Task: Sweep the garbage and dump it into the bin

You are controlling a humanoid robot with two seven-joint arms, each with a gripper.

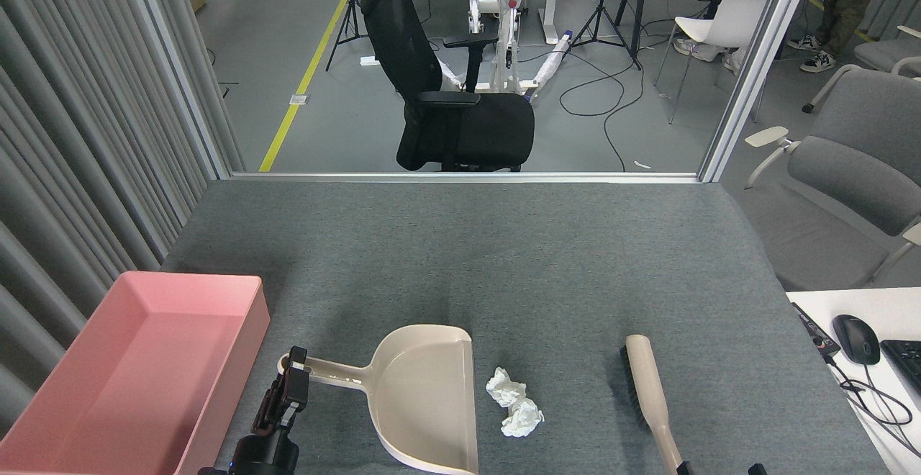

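The two crumpled white tissue wads (514,410) lie on the grey carpeted tabletop (504,259) in the lower middle of the frame, touching each other; together they form a short line running from upper left to lower right, the upper wad the smaller of the two; they sit just beside the open straight edge of the beige dustpan (424,396), apart from it by a thin strip of carpet. The dustpan lies flat with its long axis roughly left to right; its mouth faces right toward the wads, and its handle points left and slightly up, ending at the left gripper (291,385). That gripper comes up from the bottom edge as a dark arm; its black fingers stand at the ringed end of the handle, and whether they are clamped on it or only set against it I cannot tell. The pink plastic bin (245,317) fills the lower left corner, its long axis running from lower left to upper right; its inside shows only bare pink floor. At lower right a hand brush (651,396) lies with its beige back up and dark bristles along its left side; its long axis runs nearly up and down the frame, handle toward the bottom edge. There two small dark tips of the right gripper (716,468) show, one at the right edge of the handle's end, the other well to its right; too little is visible to tell how the jaws stand. A black computer mouse (855,339) rests on a white desk (813,299) at the right edge.
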